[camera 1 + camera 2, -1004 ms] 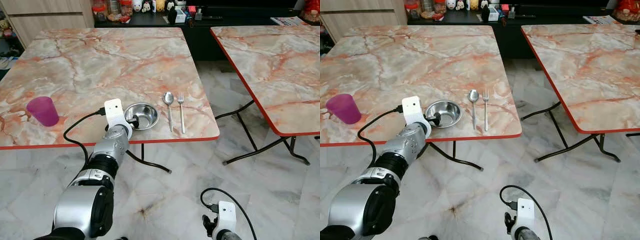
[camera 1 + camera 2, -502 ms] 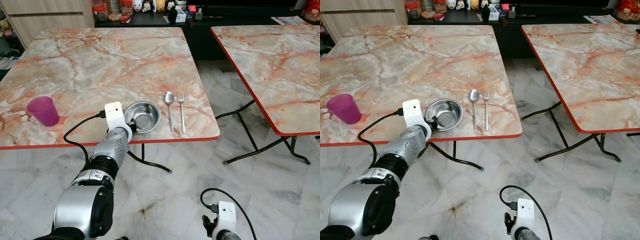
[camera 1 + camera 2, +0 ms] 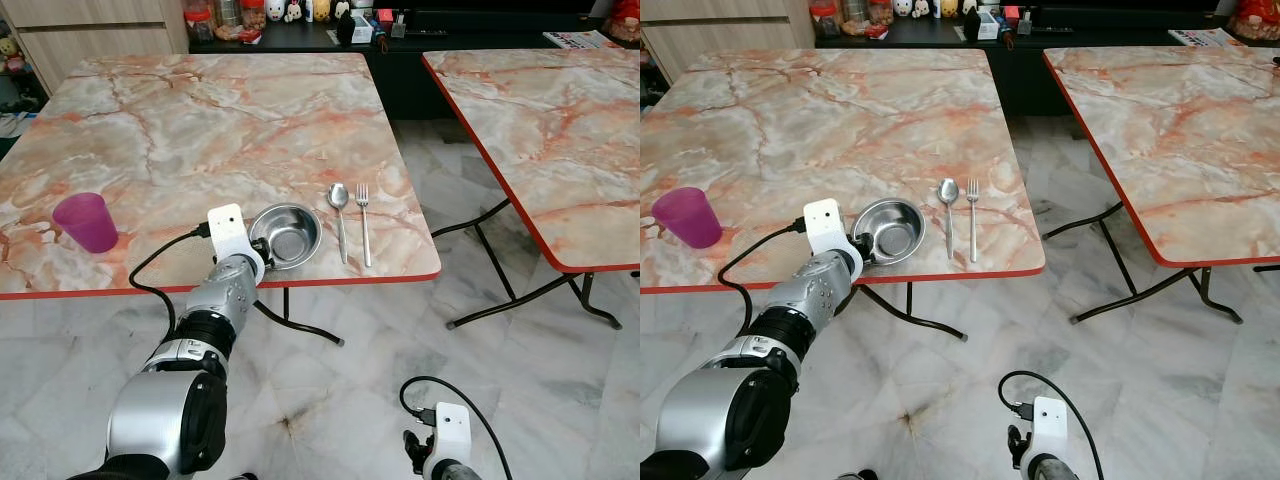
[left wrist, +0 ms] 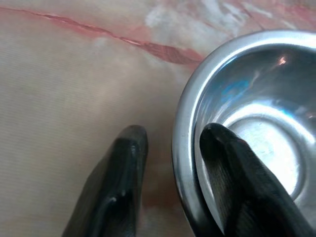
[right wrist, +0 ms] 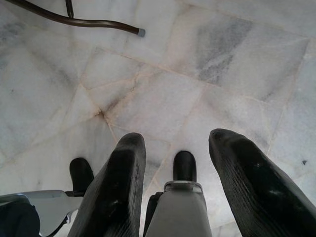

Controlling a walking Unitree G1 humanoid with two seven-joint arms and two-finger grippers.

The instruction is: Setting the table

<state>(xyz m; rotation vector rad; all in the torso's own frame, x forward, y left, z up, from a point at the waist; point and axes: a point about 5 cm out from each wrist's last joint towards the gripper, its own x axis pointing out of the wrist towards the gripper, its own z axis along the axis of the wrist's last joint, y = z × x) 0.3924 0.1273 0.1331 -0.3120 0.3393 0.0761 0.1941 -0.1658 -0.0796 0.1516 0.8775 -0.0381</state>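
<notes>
The steel bowl (image 3: 286,233) sits near the front edge of the marble table (image 3: 200,130), its rim between the left gripper (image 4: 170,153)'s open fingers, one inside, one outside. Spoon (image 3: 339,215) and fork (image 3: 363,220) lie just beside it; a purple cup (image 3: 87,221) stands well apart. The right gripper (image 5: 173,163) hangs spread over the floor.

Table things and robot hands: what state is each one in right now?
Steel bowl: upright, empty, rim between the left gripper's fingers.
Left gripper: straddling the bowl's rim.
Purple cup: upright, standing alone.
Spoon: lying flat beside the fork.
Fork: lying flat.
Right gripper: open, hanging over the floor.
</notes>
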